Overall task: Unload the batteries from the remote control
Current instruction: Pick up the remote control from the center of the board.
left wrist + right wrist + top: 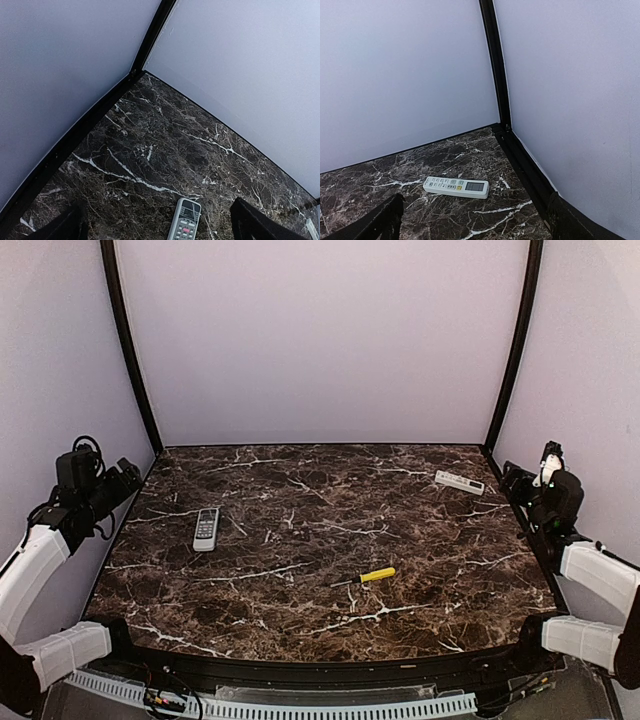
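The grey remote is cut off by the lower edge of the left wrist view; on the white remote the labels are too small to be read

No legible text or markings anywhere.

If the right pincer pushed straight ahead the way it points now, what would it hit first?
Can't be told; depth is unclear, so it may touch the white remote or the table first, or pass above both and hit something beyond.
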Controlling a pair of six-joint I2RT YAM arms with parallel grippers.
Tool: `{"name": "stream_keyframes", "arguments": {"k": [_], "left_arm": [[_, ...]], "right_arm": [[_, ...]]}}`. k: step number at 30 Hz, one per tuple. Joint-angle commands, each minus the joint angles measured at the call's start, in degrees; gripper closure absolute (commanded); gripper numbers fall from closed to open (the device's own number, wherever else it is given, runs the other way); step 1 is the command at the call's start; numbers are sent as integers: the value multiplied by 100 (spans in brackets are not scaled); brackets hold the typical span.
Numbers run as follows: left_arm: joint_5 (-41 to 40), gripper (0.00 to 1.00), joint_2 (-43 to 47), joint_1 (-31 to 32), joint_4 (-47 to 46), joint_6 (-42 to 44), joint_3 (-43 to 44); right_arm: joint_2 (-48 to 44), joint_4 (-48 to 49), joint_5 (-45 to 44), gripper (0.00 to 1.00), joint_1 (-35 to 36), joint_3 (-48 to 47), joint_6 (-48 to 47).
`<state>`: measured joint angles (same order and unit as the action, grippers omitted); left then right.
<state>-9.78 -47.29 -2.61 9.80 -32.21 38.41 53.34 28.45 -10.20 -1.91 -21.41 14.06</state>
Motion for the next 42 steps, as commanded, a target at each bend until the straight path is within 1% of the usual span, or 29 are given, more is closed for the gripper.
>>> {"name": "stream_keyframes", "arguments": {"k": [1, 6, 12, 16, 17, 19, 20, 24, 27, 31, 33, 37, 39, 42], "left_arm": [[89, 1, 35, 6, 166, -30, -69], [110, 1, 24, 6, 219, 39, -33], [117, 1, -198, 4, 807, 23, 310], [707, 1, -397, 14, 1173, 310, 734], [1042, 1, -440, 19, 1276, 363, 793], [1406, 1, -651, 100, 1511, 543, 991], [1438, 1, -831, 159, 1710, 666, 1113], [1354, 1, -1449, 787, 2249, 885, 1291], [1339, 1, -1907, 1242, 2422, 884, 1241], [1242, 1, -2473, 1653, 2492, 974, 1249], [1233, 1, -2876, 1767, 2641, 1162, 1427], [915, 1, -3654, 1841, 3074, 1603, 2023], [942, 1, -3908, 1851, 3056, 1702, 2117], [1203, 1, -4193, 1887, 2886, 1692, 2154]], "right_arm": [[-50, -17, -96, 1, -25, 32, -9], [38, 3, -166, 1, -24, 8, 105], [146, -199, -27, 1, -23, -140, 167], [102, -226, 192, 1, -28, -155, 139], [76, -210, 226, 1, -27, -139, 140], [4, -161, 296, 1, -22, -98, 155], [-42, -158, 305, 1, -26, -86, 170], [-139, -195, 301, 1, -22, -57, 176], [-173, -248, 253, 1, -23, -63, 146], [-106, -302, 171, 1, -23, -102, 149], [-65, -311, 182, 1, -23, -132, 158], [-24, -294, 259, 1, -26, -145, 203], [-22, -276, 264, 1, -21, -144, 208], [-21, -287, 205, 1, -26, -144, 186]]}}
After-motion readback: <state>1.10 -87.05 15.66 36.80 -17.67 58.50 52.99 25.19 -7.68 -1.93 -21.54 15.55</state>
